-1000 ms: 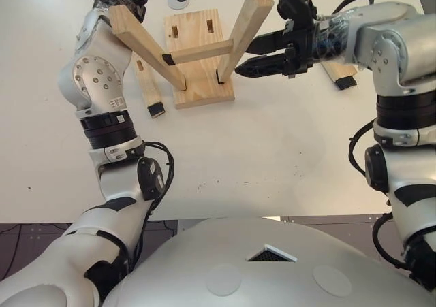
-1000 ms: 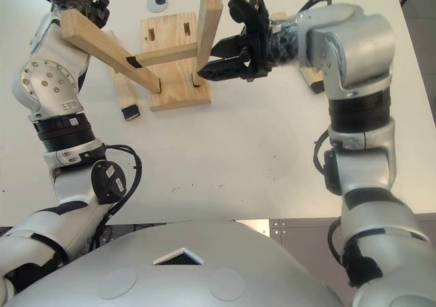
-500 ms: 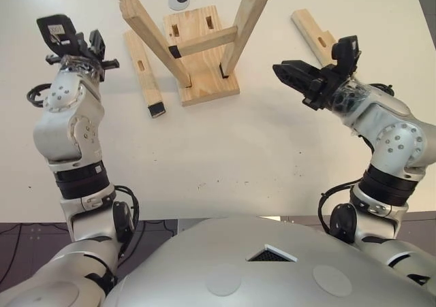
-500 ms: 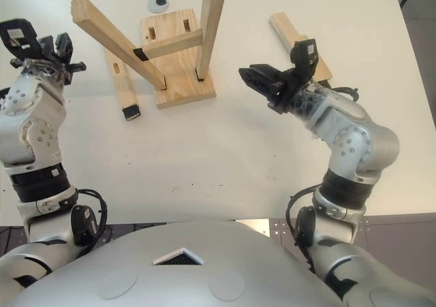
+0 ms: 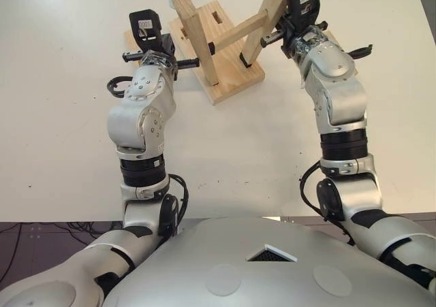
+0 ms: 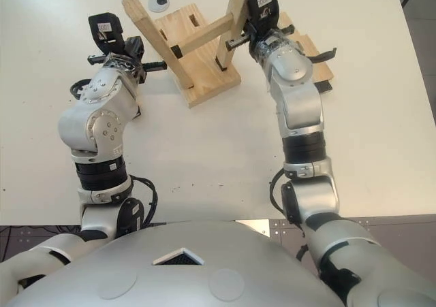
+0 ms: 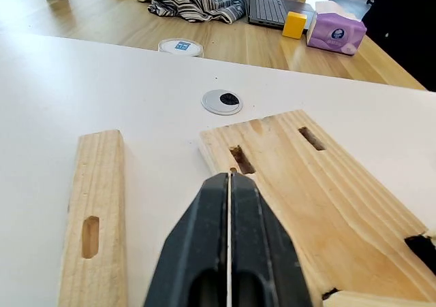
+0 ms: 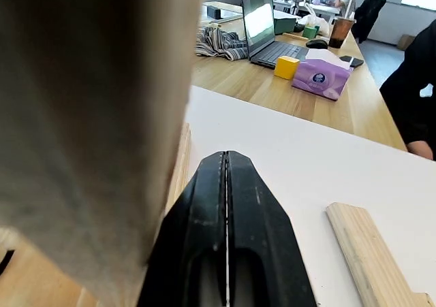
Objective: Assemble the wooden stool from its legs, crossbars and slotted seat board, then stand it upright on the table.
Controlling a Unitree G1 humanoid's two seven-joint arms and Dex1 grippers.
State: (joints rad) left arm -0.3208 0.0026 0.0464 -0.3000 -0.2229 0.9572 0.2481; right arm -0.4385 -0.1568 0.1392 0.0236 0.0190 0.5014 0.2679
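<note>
The slotted seat board (image 5: 228,75) lies flat on the white table, turned at an angle. Two legs stand in it, one leaning left (image 5: 196,38) and one leaning right (image 5: 269,14), with a crossbar (image 5: 235,35) between them. My left gripper (image 5: 191,62) is shut and empty, its tips beside the left leg just above the board (image 7: 320,178). Shut and empty too, my right gripper (image 5: 267,41) sits against the right leg (image 8: 88,116). One loose leg (image 7: 95,218) lies under my left arm, another (image 8: 371,246) behind my right arm.
A round grey cable grommet (image 6: 159,3) sits in the table just beyond the board. Bare white table (image 5: 238,143) stretches from the board to the near edge. Another desk with a laptop (image 8: 262,35) and clutter stands behind.
Both arms have swung in from the table's sides to the stool with fingers shut. The seat board with its legs has turned, its near end shifted right.
</note>
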